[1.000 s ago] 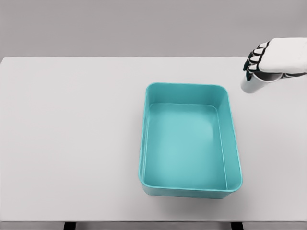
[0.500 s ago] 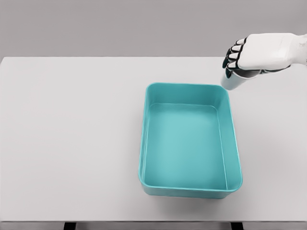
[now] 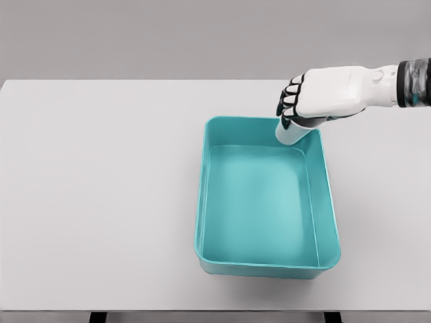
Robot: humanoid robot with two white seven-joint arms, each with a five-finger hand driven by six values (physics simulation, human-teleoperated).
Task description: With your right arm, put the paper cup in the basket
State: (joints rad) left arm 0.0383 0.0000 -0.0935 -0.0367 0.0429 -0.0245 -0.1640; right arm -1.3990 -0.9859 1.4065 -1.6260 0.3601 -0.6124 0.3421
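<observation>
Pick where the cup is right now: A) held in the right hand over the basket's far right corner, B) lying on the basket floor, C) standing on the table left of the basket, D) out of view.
A: the right hand grips the paper cup over the far right corner of the basket.

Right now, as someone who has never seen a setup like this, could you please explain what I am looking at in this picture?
This is a computer-simulated render, taken from a camera on a humanoid robot's head, looking down at a white table. The white shape coming in from the right is the robot's right arm, ending in a five-finger robot hand. Its fingers are curled around a white paper cup, whose lower end sticks out below the hand. On the table sits a teal basket, a rectangular open tub with nothing visible inside. The cup is held over the basket's far right corner, not yet released. The left arm does not appear in the picture.
</observation>
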